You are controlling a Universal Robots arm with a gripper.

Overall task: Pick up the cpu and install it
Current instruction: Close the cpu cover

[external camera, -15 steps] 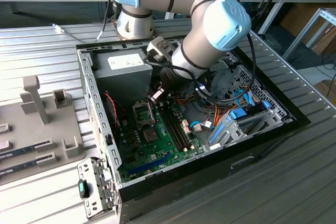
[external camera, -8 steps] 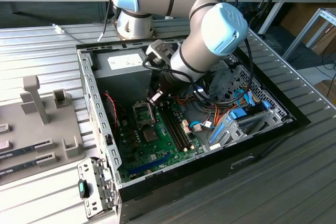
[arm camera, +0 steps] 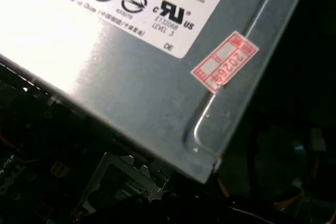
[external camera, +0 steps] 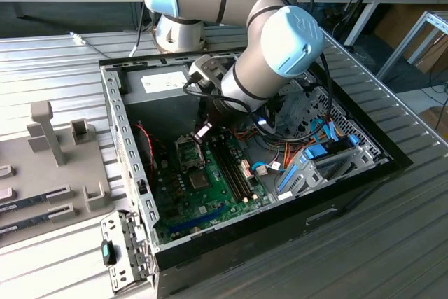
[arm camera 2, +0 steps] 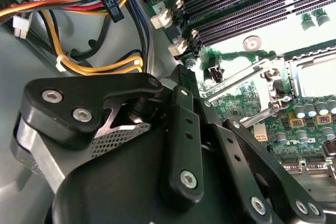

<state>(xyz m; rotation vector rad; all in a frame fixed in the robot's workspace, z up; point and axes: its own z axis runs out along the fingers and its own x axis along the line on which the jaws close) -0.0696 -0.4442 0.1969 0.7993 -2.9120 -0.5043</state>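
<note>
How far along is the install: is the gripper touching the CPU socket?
Cannot tell. In the exterior view the gripper hangs over the CPU socket, but no contact or gap shows plainly.

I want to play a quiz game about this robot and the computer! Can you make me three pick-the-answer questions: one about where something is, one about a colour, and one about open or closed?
1. Where is the robot's gripper?
A) in a drawer
B) inside the computer case, above the board
C) on the floor

2. What colour is the small sticker on the metal box?
A) blue
B) green
C) red

3. Is the computer case open or closed?
A) open
B) closed with a lid
C) wrapped in cloth

Answers:
1 B: in the exterior view the gripper hangs inside the case walls, over the green board.
2 C: the first wrist view shows a red sticker on the grey box.
3 A: no panel covers the case, so the board and the cables show.
</note>
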